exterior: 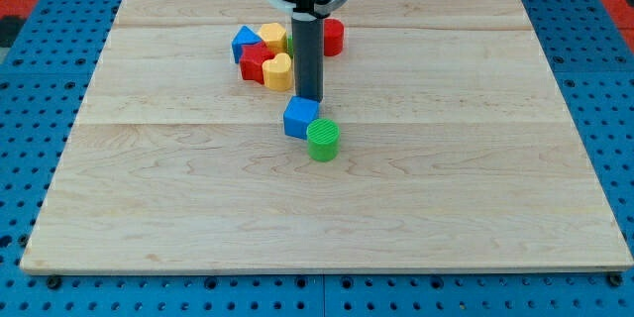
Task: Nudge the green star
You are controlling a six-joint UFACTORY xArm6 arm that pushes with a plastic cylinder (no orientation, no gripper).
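Camera view: pale wooden desk (446, 188) on a blue perforated surface (614, 109). Dark rod (308, 54) hanging straight down from the view's top centre, with my tip (310, 97) set on the desk just above the blue cube (300, 117), touching or nearly touching its upper edge. Tool state: cannot tell, with only a plain rod showing.

Green cylinder (323, 141) pressed against the blue cube's lower right corner, toward the view's bottom. Cluster of blocks to the left of the rod: blue block (244, 43) farthest left, yellow block (274, 36) beside it, red block (256, 61) below those two, yellow heart-like block (278, 72) touching the red one and standing just beside the rod. Red cylinder (333, 37) on the rod's right side, partly hidden by it.

Green star (290, 46): not plainly seen. Only a thin green sliver at the rod's left edge, next to the yellow block, mostly hidden by the rod, shape impossible to tell.
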